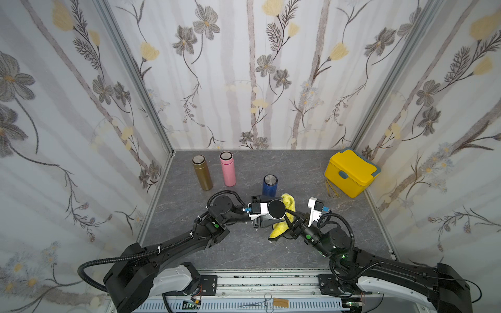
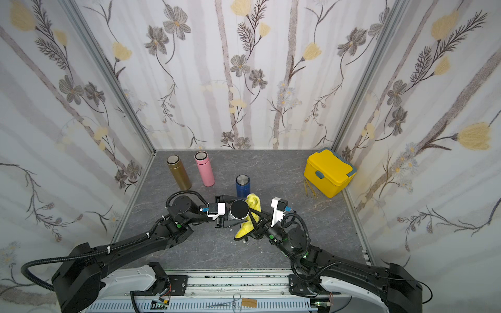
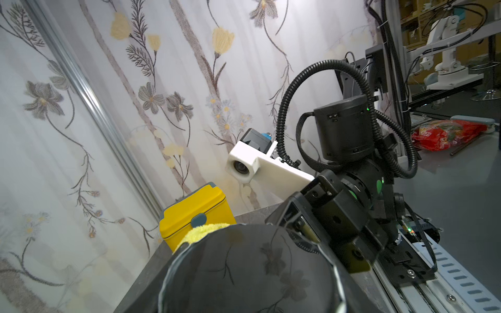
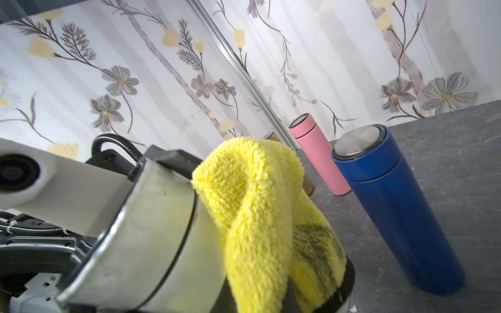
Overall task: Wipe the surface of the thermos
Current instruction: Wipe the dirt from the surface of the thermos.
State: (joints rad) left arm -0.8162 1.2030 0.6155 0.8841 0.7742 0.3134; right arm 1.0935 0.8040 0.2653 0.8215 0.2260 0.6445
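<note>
A white thermos with a black lid is held off the grey table near its middle, lid up toward the top views. My left gripper is shut on its body from the left. The lid fills the lower middle of the left wrist view and hides the jaws. My right gripper is shut on a fluffy yellow cloth, which lies against the thermos's right side. In the right wrist view the cloth drapes beside the pale thermos wall and covers most of the fingers; it has a dark smudge.
A gold thermos and a pink thermos stand at the back left. A blue thermos stands just behind the held one. A yellow lidded box sits at the back right, with small metal tweezers beside it. Flowered walls enclose three sides.
</note>
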